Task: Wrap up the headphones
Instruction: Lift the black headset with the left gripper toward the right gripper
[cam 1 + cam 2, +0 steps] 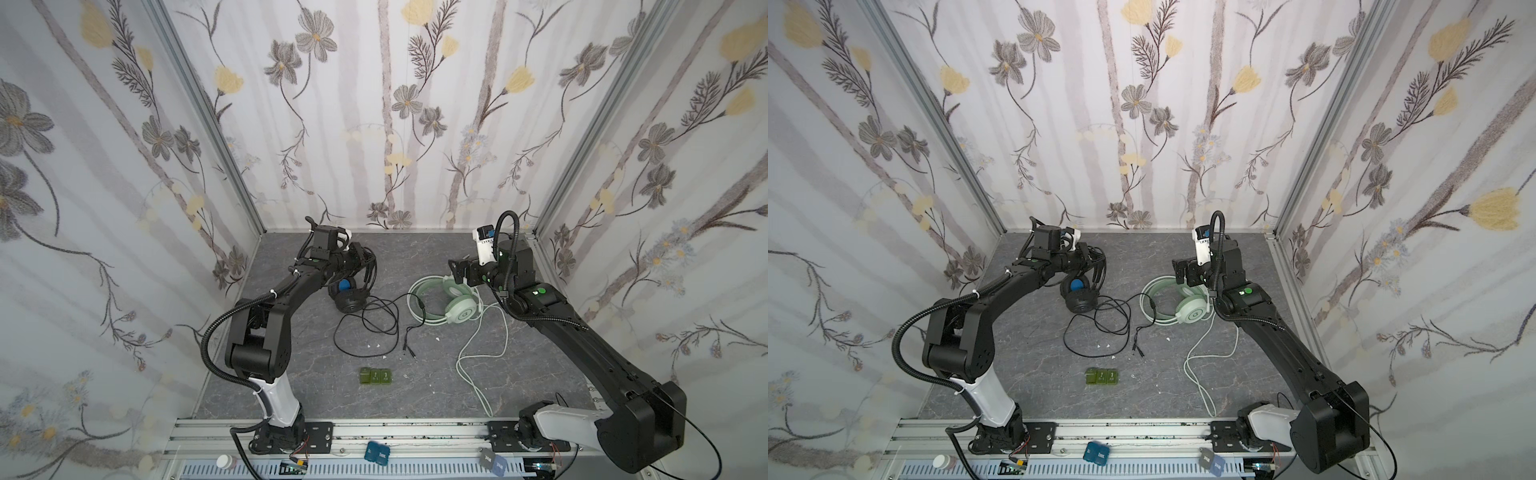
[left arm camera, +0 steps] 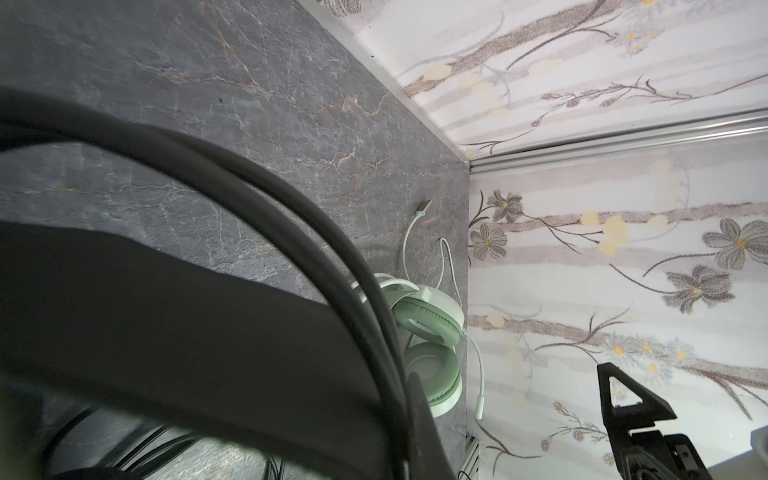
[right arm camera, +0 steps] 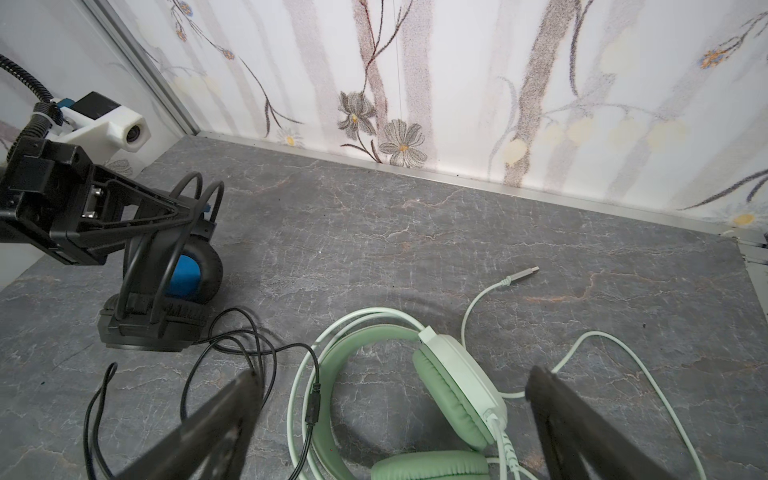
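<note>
A: L tool (image 3: 193,212) clamped shut on black headset's (image 1: 351,301) wire band; earcup on bench (image 1: 432,374), back left. R tool (image 3: 392,376) wide open, empty, over mint headset (image 1: 453,299).

B: Risk: black cable (image 3: 313,399) crosses mint band. Lifting prob. drags both.

Two headsets are out on the table: one black headset (image 1: 351,301) and one mint-green headset (image 1: 461,311). That makes two cables as well, one black cable (image 3: 313,401) and one pale green cable (image 3: 594,332). There are two grippers in the picture, the left gripper (image 3: 195,214) and the right gripper (image 3: 390,382). Three green tiles (image 1: 376,377) sit in a row, and one white bottle (image 1: 224,462) stands at the front rail.
</note>
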Controlling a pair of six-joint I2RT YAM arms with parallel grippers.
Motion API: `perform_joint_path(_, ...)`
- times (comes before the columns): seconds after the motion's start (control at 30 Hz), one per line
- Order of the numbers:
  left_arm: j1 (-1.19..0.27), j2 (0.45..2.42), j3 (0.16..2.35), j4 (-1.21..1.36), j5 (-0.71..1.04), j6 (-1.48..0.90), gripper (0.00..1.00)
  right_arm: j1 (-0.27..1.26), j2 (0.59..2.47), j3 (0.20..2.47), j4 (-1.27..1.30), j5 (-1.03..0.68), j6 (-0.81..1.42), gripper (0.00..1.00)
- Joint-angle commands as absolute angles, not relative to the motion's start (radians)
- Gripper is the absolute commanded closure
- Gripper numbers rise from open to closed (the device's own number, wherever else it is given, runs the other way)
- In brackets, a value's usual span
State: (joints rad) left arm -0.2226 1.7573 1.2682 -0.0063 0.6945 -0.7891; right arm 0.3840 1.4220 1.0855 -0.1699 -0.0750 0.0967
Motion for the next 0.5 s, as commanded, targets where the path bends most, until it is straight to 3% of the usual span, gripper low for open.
perform_joint_path(0.0,-0.222,1.724,1.247,0.060,0.752,-0.790,1.00,0.399,1.443,1.116,-0.106,-0.148,0.091,0.00)
perform_joint_path(0.2,-0.253,1.730,1.313,0.189,0.762,-0.888,1.00,0.429,1.502,1.185,-0.030,-0.398,0.115,0.00)
perform_joint_path(0.33,-0.324,1.753,1.446,0.071,0.652,-0.889,1.00,0.464,1.525,1.204,0.015,-0.459,0.112,0.00)
perform_joint_path(0.47,-0.388,1.784,1.510,0.214,0.588,-1.010,1.00,0.468,1.511,1.152,0.116,-0.523,0.134,0.00)
